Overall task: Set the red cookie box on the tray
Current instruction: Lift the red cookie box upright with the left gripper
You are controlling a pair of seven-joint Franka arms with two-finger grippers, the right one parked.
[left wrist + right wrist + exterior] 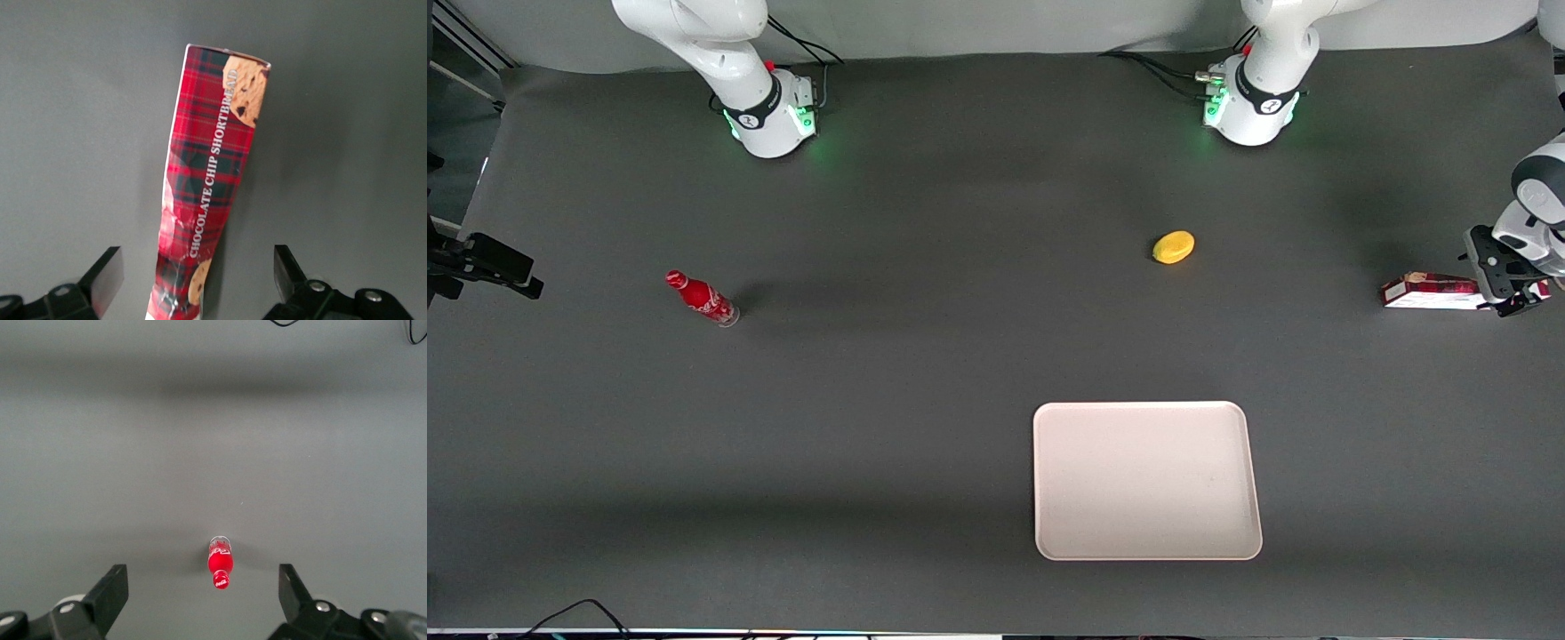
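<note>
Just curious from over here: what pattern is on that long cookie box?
Red tartan plaid on the red cookie box, clearest in the left wrist view; the gripper straddles it.

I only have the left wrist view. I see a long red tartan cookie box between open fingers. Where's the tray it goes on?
Observer: The large flat pale pinkish-white tray lies nearer the front camera than the long red tartan cookie box, toward the table's middle, and nothing is on it.
Operator: Is the box lifted yet?
Observer: It appears to rest on the table near the working arm's end, with the gripper at one end of it, fingers apart.
Operator: Anything along the way?
Observer: A small yellow lemon-shaped object sits farther from the front camera than the tray, apart from both.
</note>
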